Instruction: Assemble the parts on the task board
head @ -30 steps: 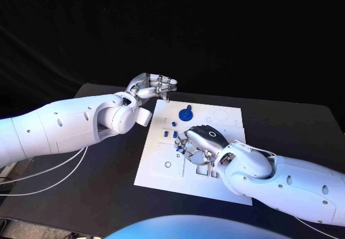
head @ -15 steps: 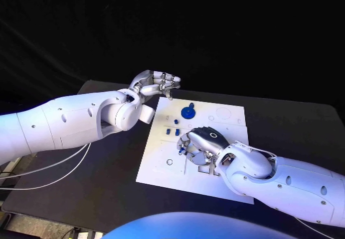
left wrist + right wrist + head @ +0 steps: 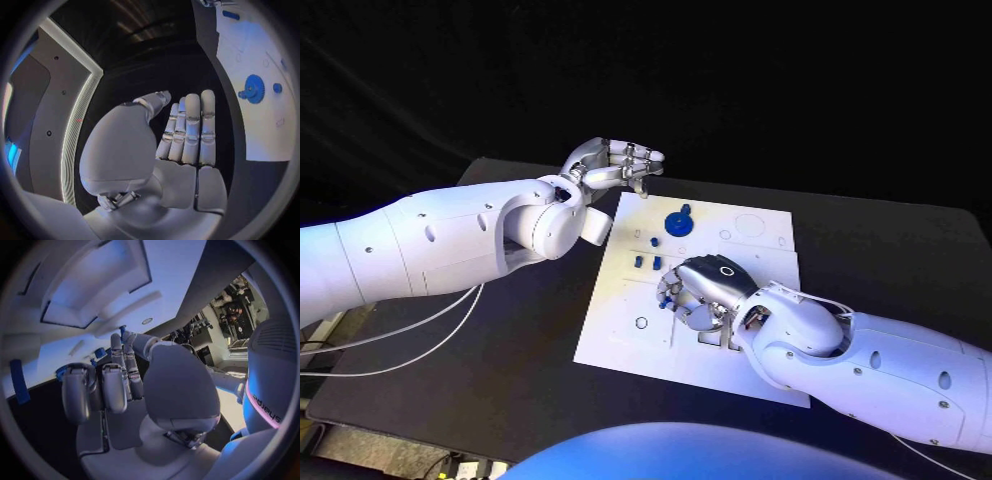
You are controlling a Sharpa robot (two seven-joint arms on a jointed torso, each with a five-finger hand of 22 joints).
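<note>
The white task board (image 3: 625, 335) lies in the middle of the black table. A blue gear (image 3: 678, 224) (image 3: 253, 89) stands near its far edge, with small blue pegs (image 3: 648, 262) just nearer. My right hand (image 3: 705, 288) (image 3: 119, 385) hovers over the board's middle, fingers bent down over a small blue part (image 3: 668, 297) (image 3: 99, 353); whether it grips that part is hidden. My left hand (image 3: 612, 166) (image 3: 187, 135) hovers above the board's far left corner, fingers straight and side by side, holding nothing.
Rectangular recesses (image 3: 715, 340) and round holes (image 3: 640, 323) mark the board near my right forearm (image 3: 877, 365). Bare black table (image 3: 502, 350) lies left of the board and beyond it. White cables (image 3: 401, 350) hang below my left arm.
My left hand has stayed still over the board's far corner. My right hand stays above the board's middle with its fingers down.
</note>
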